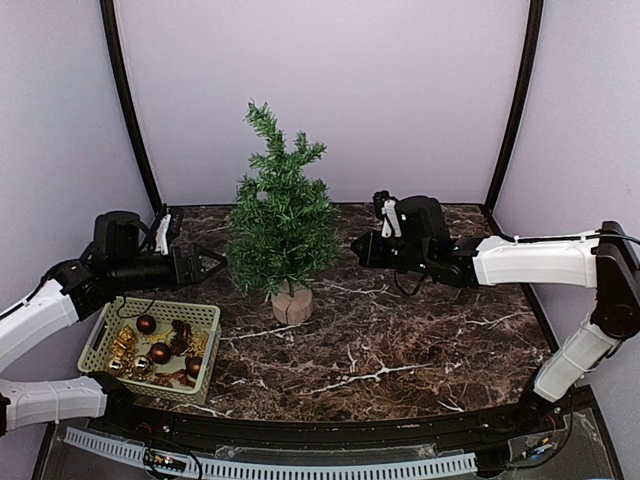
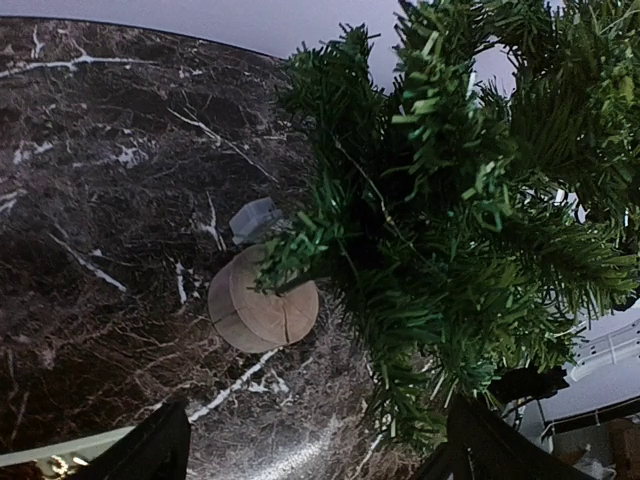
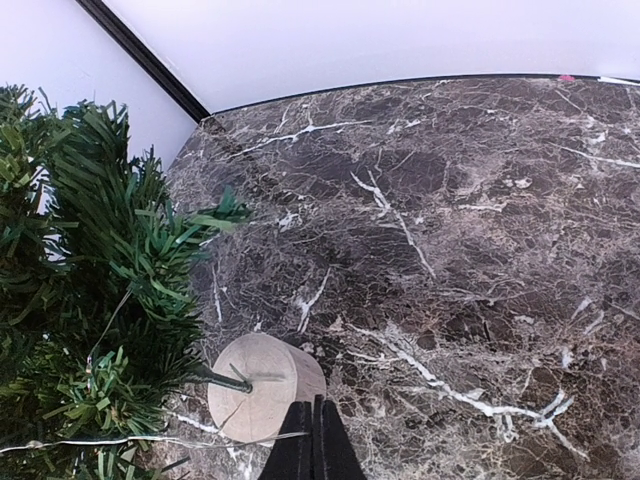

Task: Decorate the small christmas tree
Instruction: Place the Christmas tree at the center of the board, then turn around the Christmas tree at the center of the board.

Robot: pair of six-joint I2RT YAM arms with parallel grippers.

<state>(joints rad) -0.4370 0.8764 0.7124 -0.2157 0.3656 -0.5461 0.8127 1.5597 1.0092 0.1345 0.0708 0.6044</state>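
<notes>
The small christmas tree (image 1: 281,222) stands mid-table on its round tan wooden base (image 1: 291,304). My left gripper (image 1: 210,264) is open and empty, level with the lower branches at the tree's left edge. In the left wrist view (image 2: 320,452) its dark fingers (image 2: 150,450) flank the bottom of the frame, with the branches (image 2: 460,200) and base (image 2: 262,300) ahead. My right gripper (image 1: 357,249) hangs at the tree's right side. Its fingers (image 3: 313,447) are pressed together, and a thin pale thread (image 3: 150,439) runs from them left into the branches (image 3: 90,300), past the base (image 3: 262,385).
A pale green basket (image 1: 100,346) at the near left holds dark red balls (image 1: 159,352), gold bells (image 1: 124,342) and other ornaments. A small grey-blue scrap (image 2: 254,219) lies on the marble beside the base. Black frame posts (image 1: 128,110) stand at the back corners.
</notes>
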